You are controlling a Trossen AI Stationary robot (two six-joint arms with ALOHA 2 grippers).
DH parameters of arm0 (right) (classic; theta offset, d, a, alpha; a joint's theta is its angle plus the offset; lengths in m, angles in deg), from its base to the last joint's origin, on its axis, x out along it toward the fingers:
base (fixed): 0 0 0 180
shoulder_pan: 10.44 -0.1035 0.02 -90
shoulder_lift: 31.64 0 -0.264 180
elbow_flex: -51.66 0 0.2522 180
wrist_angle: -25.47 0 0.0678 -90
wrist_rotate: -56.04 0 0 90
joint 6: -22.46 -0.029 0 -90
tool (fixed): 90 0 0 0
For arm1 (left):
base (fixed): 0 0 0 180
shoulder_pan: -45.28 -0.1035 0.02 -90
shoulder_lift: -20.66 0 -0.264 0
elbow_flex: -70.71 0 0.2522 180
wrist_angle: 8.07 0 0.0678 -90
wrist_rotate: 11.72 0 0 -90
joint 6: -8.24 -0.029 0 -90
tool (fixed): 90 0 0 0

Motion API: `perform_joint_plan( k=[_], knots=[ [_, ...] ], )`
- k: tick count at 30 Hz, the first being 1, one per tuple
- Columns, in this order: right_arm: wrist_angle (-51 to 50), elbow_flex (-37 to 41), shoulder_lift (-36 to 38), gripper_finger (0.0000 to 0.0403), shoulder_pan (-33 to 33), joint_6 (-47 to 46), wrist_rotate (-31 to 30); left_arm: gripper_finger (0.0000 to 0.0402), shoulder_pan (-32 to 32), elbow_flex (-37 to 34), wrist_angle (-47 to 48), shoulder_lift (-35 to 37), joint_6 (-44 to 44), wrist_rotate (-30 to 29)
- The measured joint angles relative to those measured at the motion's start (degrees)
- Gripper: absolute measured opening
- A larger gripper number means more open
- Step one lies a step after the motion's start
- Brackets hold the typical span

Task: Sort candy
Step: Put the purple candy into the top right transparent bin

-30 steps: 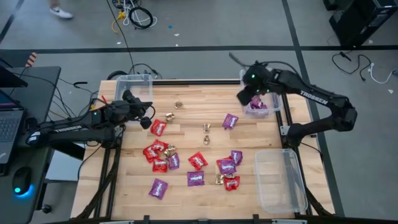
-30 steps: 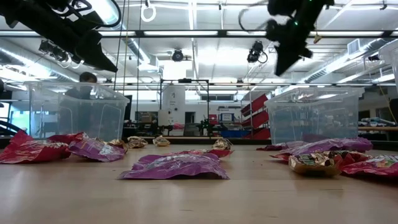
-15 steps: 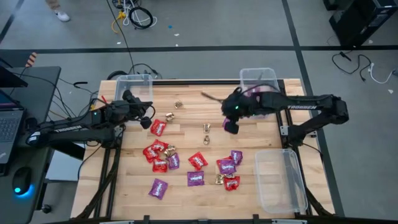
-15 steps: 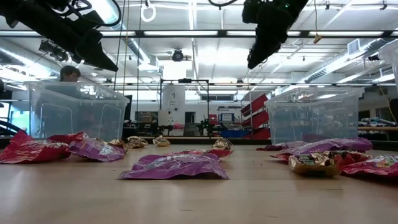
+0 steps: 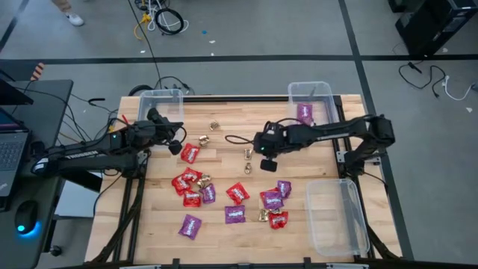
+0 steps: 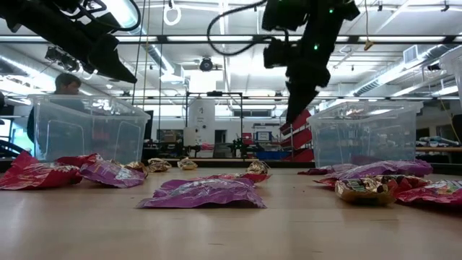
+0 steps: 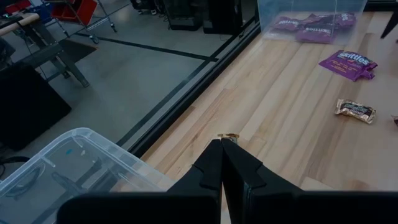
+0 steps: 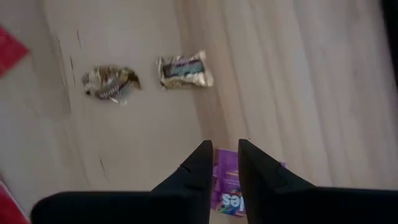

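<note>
Candy lies scattered on the wooden table: red packets (image 5: 190, 153), purple packets (image 5: 234, 214) and small gold pieces (image 5: 248, 153). More purple packets lie in the far right bin (image 5: 305, 113). My right gripper (image 5: 267, 163) hangs over the table's middle, pointing steeply down. Its fingers are slightly open above one purple packet (image 8: 233, 193), and the low view shows the gripper (image 6: 291, 115) well above the tabletop. Two gold pieces (image 8: 183, 70) lie just left of that packet. My left gripper (image 5: 178, 139) waits shut (image 7: 222, 148) above the far left of the table.
A clear bin (image 5: 160, 104) stands at the far left corner, another (image 5: 310, 93) at the far right, and a third (image 5: 336, 217) at the near right. A person shows in the room behind the left bin (image 6: 65, 83). Bare wood lies along the table's near edge.
My right gripper has swung from above the far right bin toward the table's middle. It has come down and rolled on the way, and now hangs over a purple packet on the wood. The candy on the table has kept still.
</note>
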Motion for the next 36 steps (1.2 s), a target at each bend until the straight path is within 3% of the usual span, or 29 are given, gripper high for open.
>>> perform_joint_plan(
  k=[10, 21, 36],
  knots=[
    [-8.3, 0.0, -6.5, 0.0119, -0.1, -0.4, -1.5, 0.0009, 0.0, 0.0, 0.0, 0.0, 0.0, 0.0],
    [-6.9, 0.0, -10.5, 0.0165, -0.1, -0.6, -2.9, 0.0009, 0.0, 0.0, 0.1, 0.0, 0.0, 0.0],
    [-5.5, 0.9, -11.1, 0.017, 2.6, -2.5, -2.9, 0.0009, 0.0, 0.0, 1.3, 0.0, -0.1, 0.0]
  ],
)
